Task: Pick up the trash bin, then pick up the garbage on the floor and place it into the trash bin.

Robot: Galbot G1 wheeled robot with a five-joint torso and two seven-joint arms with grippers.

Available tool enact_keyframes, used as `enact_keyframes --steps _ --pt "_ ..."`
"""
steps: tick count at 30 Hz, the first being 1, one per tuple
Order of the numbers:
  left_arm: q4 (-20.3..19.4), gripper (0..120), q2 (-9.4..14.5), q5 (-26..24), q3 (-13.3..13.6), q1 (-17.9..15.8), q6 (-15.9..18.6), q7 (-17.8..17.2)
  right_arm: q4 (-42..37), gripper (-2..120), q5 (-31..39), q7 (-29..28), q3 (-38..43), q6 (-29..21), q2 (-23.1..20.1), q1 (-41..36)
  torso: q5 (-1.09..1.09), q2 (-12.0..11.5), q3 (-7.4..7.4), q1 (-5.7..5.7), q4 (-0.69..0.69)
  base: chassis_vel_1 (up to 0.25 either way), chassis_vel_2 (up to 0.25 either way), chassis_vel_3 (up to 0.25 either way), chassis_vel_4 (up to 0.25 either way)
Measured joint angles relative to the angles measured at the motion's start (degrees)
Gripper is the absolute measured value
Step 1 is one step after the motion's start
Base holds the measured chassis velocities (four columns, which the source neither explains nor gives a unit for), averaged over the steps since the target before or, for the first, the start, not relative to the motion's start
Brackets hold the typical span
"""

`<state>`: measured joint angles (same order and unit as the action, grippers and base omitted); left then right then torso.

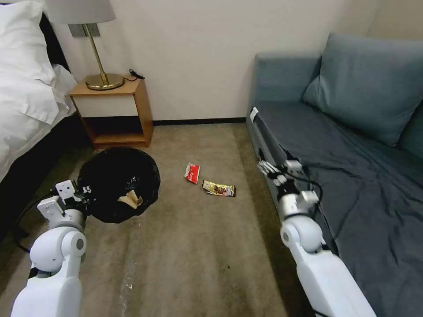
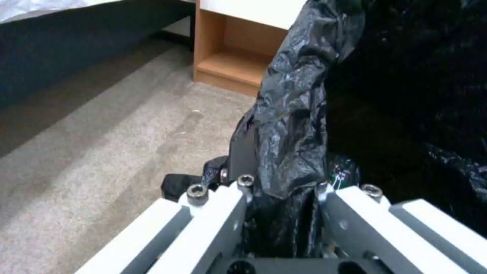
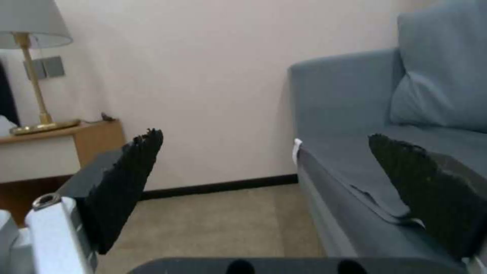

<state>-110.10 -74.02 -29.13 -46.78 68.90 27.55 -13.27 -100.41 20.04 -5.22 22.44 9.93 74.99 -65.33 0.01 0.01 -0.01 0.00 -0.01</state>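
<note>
left gripper [image 2: 284, 198]: low, forward-left, jaws clamped on bin [image 1: 118, 184] rim | right gripper [image 3: 284, 182]: raised, forward, jaws apart, empty

Black bag [image 1: 115, 176], red-and-white wrapper [image 1: 192, 172] (gold-brown wrapper [image 1: 219, 189] beside)

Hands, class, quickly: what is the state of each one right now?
Left hand: closed on the black-bagged rim of the trash bin.
Right hand: open, holding nothing, raised beside the sofa.
</note>
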Motion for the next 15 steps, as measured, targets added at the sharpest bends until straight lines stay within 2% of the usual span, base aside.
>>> enact_keyframes --steps 6,15 --pt "0.01 1 -0.46 0.01 -0.21 1.22 -1.11 0.36 1.01 100 -2.78 2.73 1.92 1.68 0.87 -1.83 0.0 0.0 0.0 0.0 0.01 0.0 0.0 0.0 0.0" --pt "0.03 1 -1.11 0.07 -0.52 2.17 -1.74 0.4 2.74 100 -3.38 4.92 2.4 2.52 1.11 -2.14 -0.01 0.0 0.0 0.0 0.01 0.0 0.0 0.0 0.0"
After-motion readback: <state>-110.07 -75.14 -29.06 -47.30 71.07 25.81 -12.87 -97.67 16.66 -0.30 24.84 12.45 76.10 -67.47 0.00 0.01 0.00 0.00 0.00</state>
